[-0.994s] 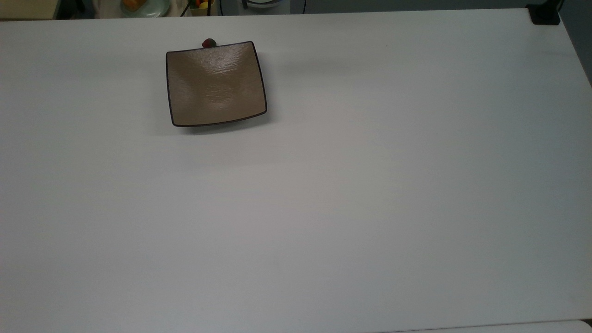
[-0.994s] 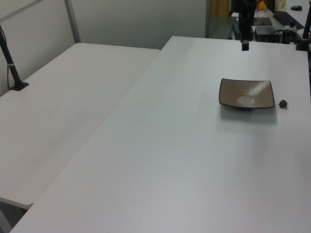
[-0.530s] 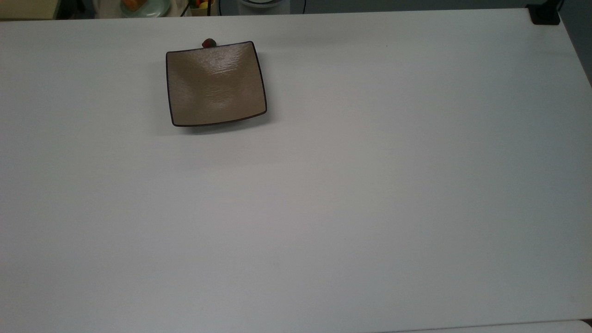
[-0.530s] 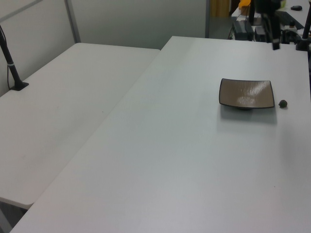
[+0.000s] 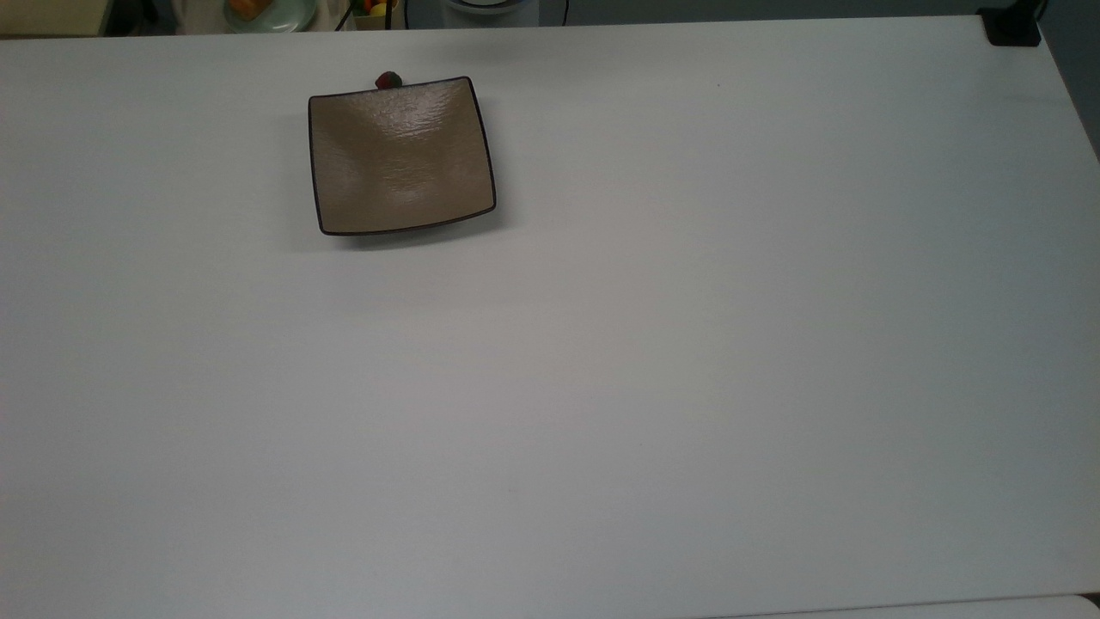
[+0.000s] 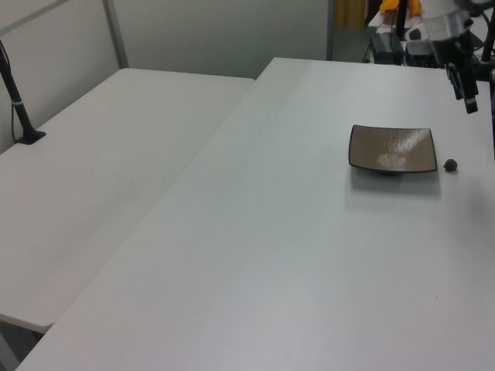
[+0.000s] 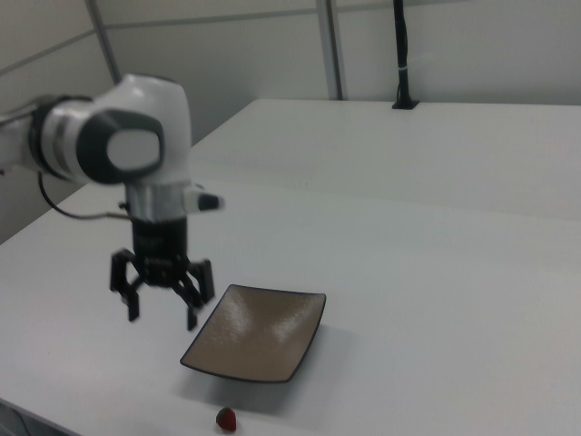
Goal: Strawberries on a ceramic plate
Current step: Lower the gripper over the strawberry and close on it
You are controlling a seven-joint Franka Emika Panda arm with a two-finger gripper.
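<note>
Right view, left to right: white-and-grey robot arm point(image 7: 118, 145) w/ black two-finger gripper point(image 7: 162, 313) hanging above the white tabletop point(image 7: 436, 300), fingers spread apart, nothing between them. The gripper sits just off the right view's left of the square tan-brown glossy ceramic plate point(image 7: 259, 334), not touching it. The plate has a thin dark rim and upturned edges, and nothing lies on it. Small red strawberry point(image 7: 226, 419) lies on the table near the plate's front edge, apart from it, close to the right view's bottom border.

Top view: plate point(image 5: 401, 155) sits toward the upper left of the table point(image 5: 687, 344); strawberry point(image 5: 388, 80) peeks out just beyond the plate's far edge, near the table's top edge. Wide bare surface to the top view's right and below the plate.

Left view: a second white table point(image 6: 108, 178) adjoins on the left view's left. Plate point(image 6: 391, 148) lies toward the right, strawberry point(image 6: 450, 165) just beside its right edge w/ a small gap, close to the table's point(image 6: 271, 255) right edge. Gripper point(image 6: 465, 81) hangs above and right of the plate.
</note>
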